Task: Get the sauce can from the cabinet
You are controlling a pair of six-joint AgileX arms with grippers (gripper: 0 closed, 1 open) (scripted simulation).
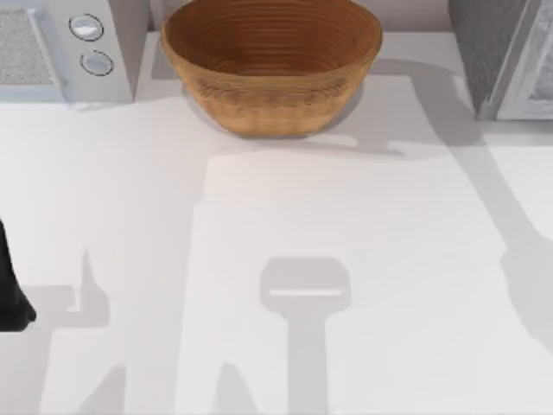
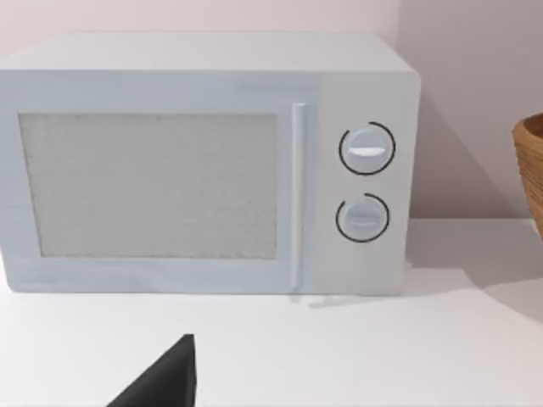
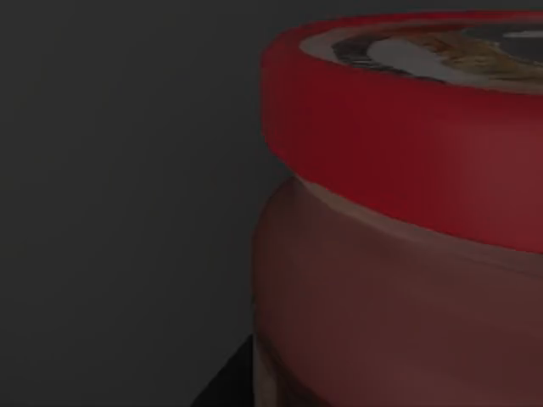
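The sauce can (image 3: 399,212) looms very close in the right wrist view. It has a red rimmed top with a dark emblem and a reddish label, and dark walls surround it. A dark finger (image 3: 227,392) of my right gripper shows beside the can's base; contact between them cannot be made out. The grey cabinet (image 1: 497,52) stands at the table's back right. My left gripper (image 1: 13,298) is parked at the table's far left edge, facing the microwave.
A wide woven brown basket (image 1: 271,60) sits at the back middle of the table. A white microwave (image 1: 60,47) with two round dials stands at the back left, its door shut (image 2: 153,186). Arm shadows fall across the white tabletop (image 1: 346,225).
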